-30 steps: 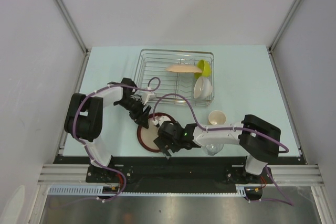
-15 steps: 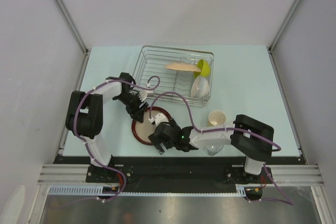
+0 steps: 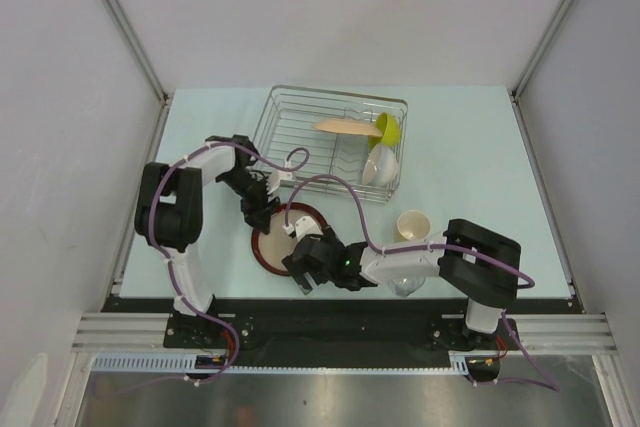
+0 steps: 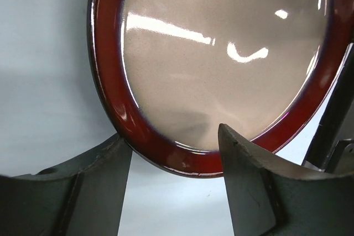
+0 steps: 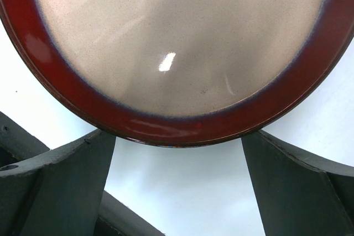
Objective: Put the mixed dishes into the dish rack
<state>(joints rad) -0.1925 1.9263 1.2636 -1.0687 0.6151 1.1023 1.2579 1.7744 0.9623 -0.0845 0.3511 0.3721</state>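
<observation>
The dark-red-rimmed tan plate (image 3: 283,239) lies on the table in front of the dish rack (image 3: 336,99). My left gripper (image 3: 266,215) is open at the plate's far-left rim. In the left wrist view (image 4: 172,134) one finger lies over the plate (image 4: 221,64) and the other sits behind the rim. My right gripper (image 3: 301,267) is open at the near rim, with its fingers (image 5: 83,164) spread wide just short of the plate (image 5: 182,42). The leaf-patterned plate (image 3: 345,128), lime-green bowl (image 3: 390,128) and white bowl (image 3: 383,165) sit in the rack.
The yellow mug (image 3: 411,224) stands on the table to the right of the plate. The small clear glass (image 3: 403,285) is near the front edge, partly under my right arm. White walls close in the table on both sides and at the back.
The plate has slid a little left and away from the front edge. My right gripper followed it left. My left gripper drew back to the left along the plate's far rim.
</observation>
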